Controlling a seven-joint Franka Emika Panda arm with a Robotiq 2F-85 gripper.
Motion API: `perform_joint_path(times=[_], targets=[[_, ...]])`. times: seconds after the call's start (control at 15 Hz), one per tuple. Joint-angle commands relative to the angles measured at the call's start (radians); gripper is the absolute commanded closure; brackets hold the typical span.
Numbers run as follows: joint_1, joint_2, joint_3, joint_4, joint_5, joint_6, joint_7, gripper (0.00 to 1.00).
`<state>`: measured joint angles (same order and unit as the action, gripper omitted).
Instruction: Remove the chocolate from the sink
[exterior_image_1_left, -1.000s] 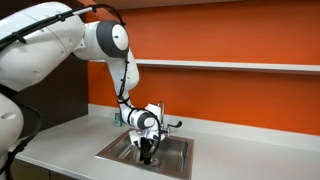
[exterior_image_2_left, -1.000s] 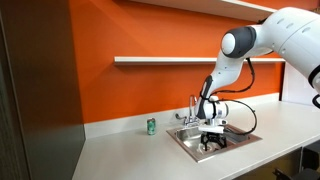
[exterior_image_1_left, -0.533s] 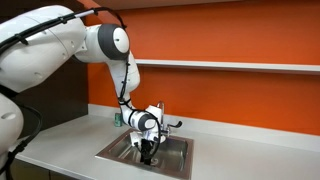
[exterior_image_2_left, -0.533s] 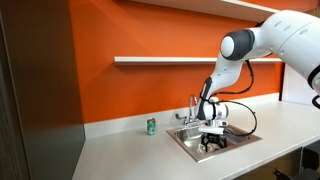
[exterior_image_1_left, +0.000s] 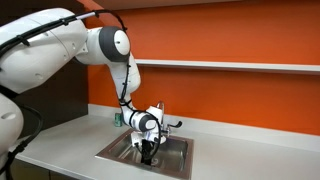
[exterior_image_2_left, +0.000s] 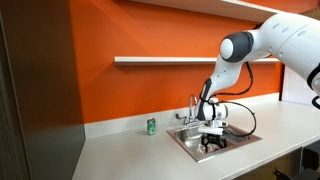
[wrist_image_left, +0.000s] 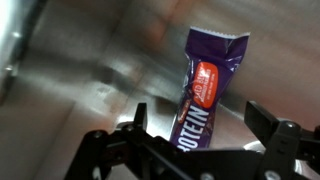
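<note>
The chocolate (wrist_image_left: 205, 85) is a purple wrapped bar with a red patch and white lettering. It lies on the steel floor of the sink (wrist_image_left: 90, 70). In the wrist view my gripper (wrist_image_left: 198, 118) is open, with one finger on each side of the bar's near end, close above it. In both exterior views the gripper (exterior_image_1_left: 148, 153) (exterior_image_2_left: 211, 145) reaches down inside the sink (exterior_image_1_left: 120, 149) (exterior_image_2_left: 184, 138), and the bar is hidden behind it.
A chrome tap (exterior_image_2_left: 193, 107) stands at the sink's back edge. A small green cup-like object (exterior_image_2_left: 151, 126) sits on the grey counter (exterior_image_2_left: 130, 150) beside the sink. An orange wall and a shelf (exterior_image_2_left: 160, 61) are behind.
</note>
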<state>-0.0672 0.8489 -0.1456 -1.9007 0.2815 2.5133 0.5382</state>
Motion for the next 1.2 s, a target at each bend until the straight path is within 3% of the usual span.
perform_joint_path(times=[0.0, 0.07, 0.2, 0.73, 1.13], targets=[[0.0, 0.013, -0.007, 0.034, 0.017, -0.047, 0.016, 0.0], [0.0, 0.015, -0.008, 0.036, 0.016, -0.049, 0.015, 0.0], [0.0, 0.02, -0.009, 0.041, 0.014, -0.053, 0.014, 0.26], [-0.006, 0.038, -0.005, 0.072, 0.015, -0.064, 0.005, 0.89], [-0.004, 0.04, -0.006, 0.089, 0.006, -0.086, -0.003, 0.93]])
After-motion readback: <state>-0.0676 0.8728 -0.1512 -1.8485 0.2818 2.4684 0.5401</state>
